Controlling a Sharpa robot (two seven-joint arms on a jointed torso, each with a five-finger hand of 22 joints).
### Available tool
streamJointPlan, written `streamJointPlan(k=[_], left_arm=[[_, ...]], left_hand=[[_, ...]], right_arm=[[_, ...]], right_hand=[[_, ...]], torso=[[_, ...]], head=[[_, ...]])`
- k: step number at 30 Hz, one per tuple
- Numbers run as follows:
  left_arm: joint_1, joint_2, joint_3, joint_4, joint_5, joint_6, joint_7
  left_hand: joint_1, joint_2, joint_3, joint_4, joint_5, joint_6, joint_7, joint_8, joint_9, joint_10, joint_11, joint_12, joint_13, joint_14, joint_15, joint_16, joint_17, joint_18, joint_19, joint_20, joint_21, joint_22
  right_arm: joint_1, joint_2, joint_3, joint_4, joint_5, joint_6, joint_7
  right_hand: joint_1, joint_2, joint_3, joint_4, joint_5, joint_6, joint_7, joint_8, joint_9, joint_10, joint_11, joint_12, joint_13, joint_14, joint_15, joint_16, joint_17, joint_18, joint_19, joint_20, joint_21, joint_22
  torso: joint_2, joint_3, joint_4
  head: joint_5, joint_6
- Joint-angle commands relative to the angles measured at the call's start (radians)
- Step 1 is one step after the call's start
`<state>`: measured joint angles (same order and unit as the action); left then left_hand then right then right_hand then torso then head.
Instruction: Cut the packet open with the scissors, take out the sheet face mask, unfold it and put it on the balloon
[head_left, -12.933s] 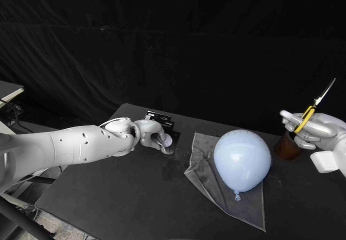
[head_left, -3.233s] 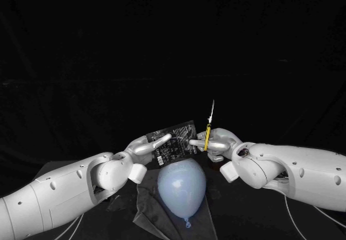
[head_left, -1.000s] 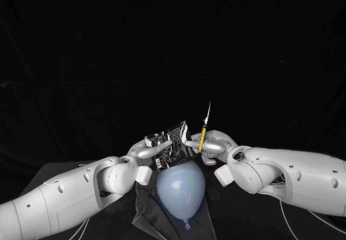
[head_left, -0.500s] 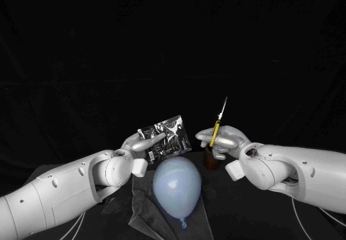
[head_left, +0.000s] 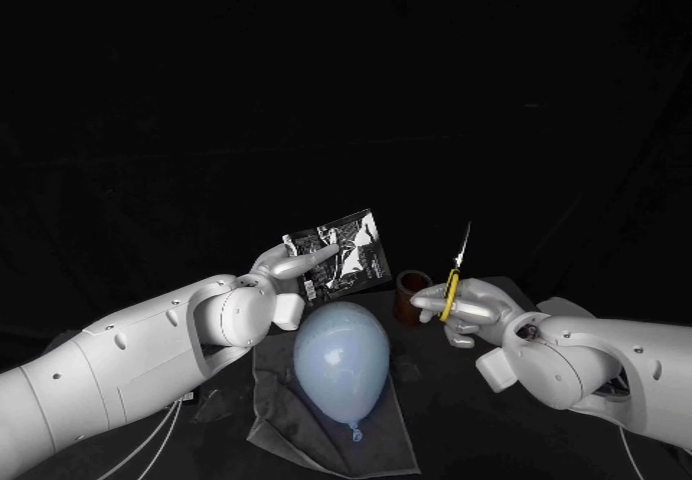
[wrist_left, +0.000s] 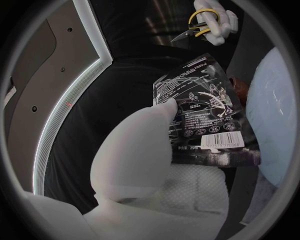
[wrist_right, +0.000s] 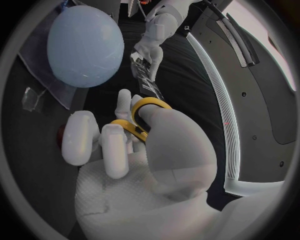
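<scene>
Scissors (head_left: 456, 272) with yellow handles are sitting in the right hand (head_left: 469, 308), whose fingers are curling through and around the loops, so this hand is clamping on them. Their blades are pointing upward, away from the table, and are reading as one thin line. The tool is hanging above and to the right of the balloon (head_left: 342, 360), well clear of it.

The balloon, pale blue, is lying on a grey cloth (head_left: 281, 425) spread over the black table (head_left: 447, 440), with its knotted end pointing toward the robot.

The left hand (head_left: 296, 268) is holding the packet (head_left: 343, 257) in the air just past the balloon's far, rounded end. In the left wrist view one finger is pressing flat on the printed face, so this hand is gripping the packet firmly. The packet, dark and glossy with white print and a barcode, is standing nearly upright, tilting a little, and is not touching the balloon. A clear gap is separating the packet from the scissors.

A small brown jar (head_left: 413, 311) is standing on the table at the balloon's far right side, between the balloon and the right hand.
</scene>
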<state>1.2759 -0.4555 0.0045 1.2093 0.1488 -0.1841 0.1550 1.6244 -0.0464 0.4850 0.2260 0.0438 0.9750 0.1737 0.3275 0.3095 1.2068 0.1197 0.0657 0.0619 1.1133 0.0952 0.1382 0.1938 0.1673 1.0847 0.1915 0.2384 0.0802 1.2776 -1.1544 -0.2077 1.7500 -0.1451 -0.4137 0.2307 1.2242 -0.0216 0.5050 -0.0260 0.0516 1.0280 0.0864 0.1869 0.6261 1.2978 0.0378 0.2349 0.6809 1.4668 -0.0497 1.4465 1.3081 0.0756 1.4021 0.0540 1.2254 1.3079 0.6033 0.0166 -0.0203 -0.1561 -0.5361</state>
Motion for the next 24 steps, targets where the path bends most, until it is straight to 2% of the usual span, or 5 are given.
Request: streamJointPlan(k=[1,8,13,19,24], left_arm=[[0.005,0.022,0.002,-0.014,-0.021,0.009,-0.047],[0.009,0.078,0.002,-0.065,-0.045,0.031,-0.094],[0.009,0.102,0.002,-0.087,-0.063,0.054,-0.121],[0.009,0.117,0.002,-0.100,-0.083,0.085,-0.158],[0.009,0.124,0.001,-0.105,-0.089,0.105,-0.180]], left_hand=[[-0.016,0.000,0.012,-0.003,0.006,-0.008,-0.001,0.008,0.099,0.008,0.003,-0.003,0.001,0.013,-0.003,0.005,0.003,0.018,0.016,-0.003,0.008,0.002],[-0.031,-0.008,0.035,-0.021,0.006,-0.015,0.000,0.013,0.113,0.011,0.001,-0.003,0.002,0.032,-0.010,0.009,0.007,0.017,0.040,-0.015,0.019,0.004],[-0.043,-0.010,0.048,-0.031,0.006,-0.019,0.000,0.015,0.121,0.010,0.000,-0.003,0.002,0.058,-0.017,0.020,0.013,0.017,0.065,-0.025,0.031,0.006],[-0.056,-0.011,0.063,-0.042,0.006,-0.024,-0.002,0.016,0.130,0.007,-0.003,-0.004,0.002,0.088,-0.027,0.032,0.022,0.018,0.092,-0.036,0.043,0.009],[-0.058,-0.012,0.065,-0.042,0.006,-0.025,-0.002,0.016,0.131,0.007,-0.003,-0.004,0.002,0.089,-0.027,0.032,0.023,0.017,0.093,-0.037,0.043,0.009]], right_arm=[[-0.030,-0.013,-0.002,0.021,-0.059,0.047,0.000],[-0.117,-0.026,-0.007,0.065,-0.173,0.047,-0.019],[-0.155,-0.031,-0.009,0.094,-0.229,0.060,-0.033],[-0.173,-0.039,-0.009,0.114,-0.258,0.070,-0.032],[-0.176,-0.042,-0.009,0.129,-0.221,0.067,-0.028]], right_hand=[[0.003,-0.012,0.000,-0.002,-0.003,0.010,0.000,0.003,0.002,0.127,-0.033,-0.007,-0.006,0.060,-0.009,-0.005,0.064,-0.004,0.008,0.000,0.003,0.156],[-0.010,-0.022,-0.011,0.006,-0.003,0.005,0.000,-0.006,0.001,0.167,-0.035,-0.007,-0.019,0.057,-0.011,-0.016,0.049,-0.004,0.007,-0.003,-0.002,0.155],[-0.049,-0.066,-0.043,0.029,-0.001,-0.001,0.006,-0.021,-0.008,0.161,-0.031,-0.031,-0.040,0.049,-0.008,-0.039,0.018,0.003,-0.011,-0.001,-0.041,0.144],[-0.074,-0.116,-0.058,0.058,0.004,0.000,0.019,-0.047,-0.027,0.110,-0.015,-0.108,-0.105,0.039,0.005,-0.068,-0.015,0.013,-0.037,0.010,-0.098,0.125],[-0.055,-0.128,-0.052,0.056,0.002,0.018,0.016,-0.049,-0.030,0.125,-0.017,-0.128,-0.133,0.041,0.004,-0.066,-0.012,0.012,-0.032,0.012,-0.092,0.127]], torso=[[-0.003,0.0035,-0.0054],[-0.008,0.0112,-0.0166],[-0.012,0.0178,-0.0238],[-0.013,0.0212,-0.0281],[-0.011,0.0219,-0.0270]], head=[[-0.016,-0.014],[-0.034,-0.035],[-0.051,-0.054],[-0.060,-0.073],[-0.069,-0.085]])
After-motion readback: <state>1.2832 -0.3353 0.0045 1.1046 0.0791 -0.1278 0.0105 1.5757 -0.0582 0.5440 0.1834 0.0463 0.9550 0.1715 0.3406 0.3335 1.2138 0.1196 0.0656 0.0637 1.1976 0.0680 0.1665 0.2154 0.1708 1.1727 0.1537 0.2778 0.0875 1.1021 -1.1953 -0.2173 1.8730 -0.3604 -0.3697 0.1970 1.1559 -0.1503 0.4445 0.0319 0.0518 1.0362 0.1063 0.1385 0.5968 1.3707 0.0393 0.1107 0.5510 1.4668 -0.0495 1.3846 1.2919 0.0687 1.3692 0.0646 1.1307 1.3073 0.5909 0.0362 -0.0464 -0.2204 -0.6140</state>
